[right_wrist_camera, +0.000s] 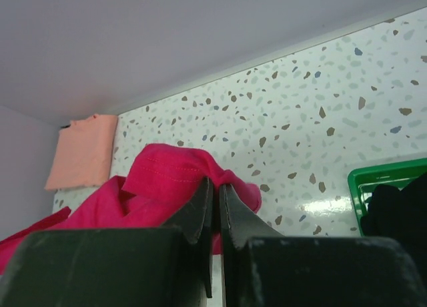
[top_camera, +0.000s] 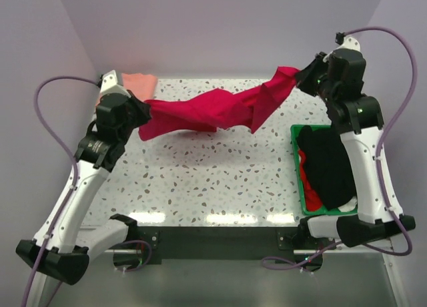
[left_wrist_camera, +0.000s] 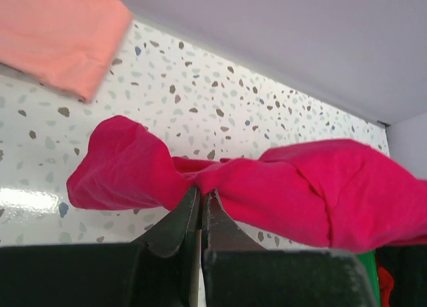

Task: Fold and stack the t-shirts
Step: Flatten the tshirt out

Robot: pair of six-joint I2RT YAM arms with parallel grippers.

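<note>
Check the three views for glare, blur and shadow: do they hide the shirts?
Top external: glare strips along the table near edge, faint shadow under the crimson t-shirt. Left wrist: the salmon-pink t-shirt is blurred, with table glare at lower left. Right wrist: glare beside the green tray. Neither shirt is hidden.

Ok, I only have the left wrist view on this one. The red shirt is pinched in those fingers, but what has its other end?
Observer: The right gripper is shut on the red shirt, up near the back right of the table.
Operator: Is it spread flat at all?
Observer: No. In the top view it is strung out and twisted like a rope between the left gripper and the right one.
Operator: And the green sliver at my lower right?
Observer: That is a green tray beside the right arm, piled with black cloth.
</note>
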